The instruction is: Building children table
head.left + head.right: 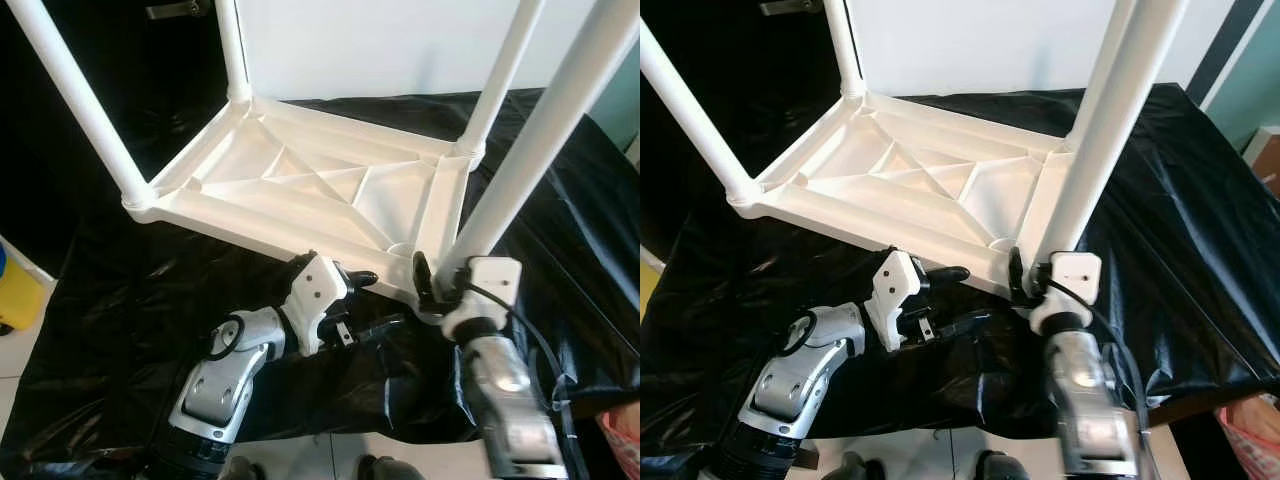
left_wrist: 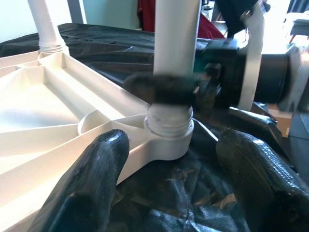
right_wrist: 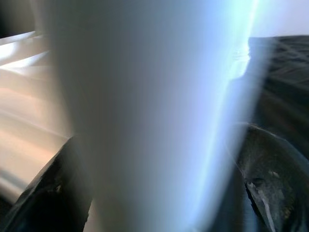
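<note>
The white plastic children's table (image 1: 300,190) lies upside down on a black sheet, its legs pointing up. My right gripper (image 1: 435,280) is open around the near right leg (image 1: 540,130), just above its socket at the table's corner. The right wrist view has that leg (image 3: 154,116) loose between the two dark fingers. My left gripper (image 1: 372,300) is open, low over the sheet beside the table's near edge and pointing at the same corner. Through its fingers (image 2: 91,183) I see the leg's threaded base (image 2: 169,128), with a black finger of the right gripper reaching across the leg.
The black plastic sheet (image 1: 130,300) covers the work surface and hangs over its near edge. A yellow object (image 1: 15,290) stands on the floor at the left. A pink bag (image 1: 622,440) is at the bottom right. A white wall rises behind the table.
</note>
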`<state>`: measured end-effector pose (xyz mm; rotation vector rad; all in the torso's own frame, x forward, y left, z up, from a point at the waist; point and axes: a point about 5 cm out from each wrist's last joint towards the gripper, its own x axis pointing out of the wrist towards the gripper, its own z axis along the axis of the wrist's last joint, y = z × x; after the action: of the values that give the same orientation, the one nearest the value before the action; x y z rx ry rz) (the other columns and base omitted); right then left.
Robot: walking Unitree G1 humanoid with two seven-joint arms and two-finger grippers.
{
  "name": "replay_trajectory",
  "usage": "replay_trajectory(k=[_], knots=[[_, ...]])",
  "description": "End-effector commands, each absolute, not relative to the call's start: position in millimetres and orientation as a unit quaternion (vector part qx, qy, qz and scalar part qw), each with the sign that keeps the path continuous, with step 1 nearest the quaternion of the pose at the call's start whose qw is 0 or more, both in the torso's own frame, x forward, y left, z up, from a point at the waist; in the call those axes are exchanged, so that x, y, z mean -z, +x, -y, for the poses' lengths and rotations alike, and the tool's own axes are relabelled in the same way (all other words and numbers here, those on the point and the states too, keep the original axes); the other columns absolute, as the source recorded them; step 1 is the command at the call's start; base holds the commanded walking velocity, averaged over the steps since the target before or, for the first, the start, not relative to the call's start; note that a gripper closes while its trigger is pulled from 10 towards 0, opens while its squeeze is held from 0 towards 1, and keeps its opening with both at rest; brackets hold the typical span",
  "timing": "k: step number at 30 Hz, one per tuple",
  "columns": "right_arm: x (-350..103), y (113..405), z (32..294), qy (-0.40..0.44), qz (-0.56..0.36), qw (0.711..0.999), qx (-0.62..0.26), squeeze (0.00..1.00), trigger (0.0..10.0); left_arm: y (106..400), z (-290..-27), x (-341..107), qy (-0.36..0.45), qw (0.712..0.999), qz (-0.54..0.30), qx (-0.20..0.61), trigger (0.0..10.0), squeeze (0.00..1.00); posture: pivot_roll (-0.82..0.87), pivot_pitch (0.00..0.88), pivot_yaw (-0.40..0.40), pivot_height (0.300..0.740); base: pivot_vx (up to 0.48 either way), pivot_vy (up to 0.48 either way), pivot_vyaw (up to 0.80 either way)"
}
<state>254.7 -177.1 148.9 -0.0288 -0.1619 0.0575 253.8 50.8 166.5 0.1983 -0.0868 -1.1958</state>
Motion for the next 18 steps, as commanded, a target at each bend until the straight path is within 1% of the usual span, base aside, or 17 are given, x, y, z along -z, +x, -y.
replay_trajectory(k=[1, 2, 4, 6, 7, 9, 10, 12, 14, 16, 18], knots=[[-147, 251, 182, -0.015, 0.073, 0.993, -0.092, 0.00, 10.0, 257, -53, -165, 0.095, 0.844, 0.041, 0.526, 10.0, 0.00, -0.12, 0.102, 0.013, 0.740, 0.000, 0.000, 0.00], [-147, 251, 182, -0.015, 0.073, 0.993, -0.092, 0.00, 10.0, 257, -53, -165, 0.095, 0.844, 0.041, 0.526, 10.0, 0.00, -0.12, 0.102, 0.013, 0.740, 0.000, 0.000, 0.00], [-148, 251, 189, -0.027, 0.070, 0.987, -0.140, 0.00, 10.0, 259, -53, -166, 0.097, 0.842, 0.042, 0.529, 10.0, 0.00, -0.12, 0.100, 0.019, 0.740, 0.000, 0.000, 0.00], [-149, 251, 192, -0.031, 0.068, 0.986, -0.150, 0.00, 10.0, 259, -53, -167, 0.098, 0.841, 0.043, 0.530, 10.0, 0.00, -0.12, 0.100, 0.019, 0.740, 0.000, 0.000, 0.00], [-148, 253, 194, -0.045, 0.064, 0.981, -0.177, 0.00, 10.0, 260, -53, -167, 0.099, 0.839, 0.044, 0.534, 10.0, 0.00, -0.13, 0.095, 0.030, 0.740, 0.000, 0.000, 0.00], [-148, 254, 192, -0.057, 0.058, 0.975, -0.208, 0.00, 10.0, 261, -52, -167, 0.101, 0.837, 0.044, 0.536, 10.0, 0.00, -0.14, 0.092, 0.034, 0.740, 0.000, 0.000, 0.00], [-148, 254, 192, -0.057, 0.058, 0.975, -0.208, 0.00, 10.0, 261, -52, -167, 0.101, 0.837, 0.044, 0.536, 10.0, 0.00, -0.14, 0.092, 0.034, 0.740, 0.000, 0.000, 0.00], [-148, 255, 193, -0.069, 0.050, 0.966, -0.246, 0.00, 10.0, 262, -51, -168, 0.101, 0.836, 0.046, 0.538, 10.0, 0.00, -0.14, 0.090, 0.036, 0.740, 0.000, 0.000, 0.00], [-148, 258, 196, -0.081, 0.043, 0.960, -0.263, 0.00, 10.0, 262, -50, -169, 0.100, 0.835, 0.047, 0.539, 10.0, 0.00, -0.14, 0.084, 0.041, 0.740, 0.000, 0.000, 0.00], [-146, 259, 197, -0.093, 0.027, 0.949, -0.301, 0.00, 10.0, 262, -50, -169, 0.099, 0.834, 0.047, 0.540, 10.0, 0.00, -0.14, 0.082, 0.041, 0.740, 0.000, 0.000, 0.00], [-145, 260, 197, -0.096, 0.020, 0.943, -0.317, 0.00, 10.0, 263, -50, -169, 0.099, 0.834, 0.047, 0.540, 10.0, 0.00, -0.14, 0.080, 0.043, 0.740, 0.000, 0.000, 0.00]])
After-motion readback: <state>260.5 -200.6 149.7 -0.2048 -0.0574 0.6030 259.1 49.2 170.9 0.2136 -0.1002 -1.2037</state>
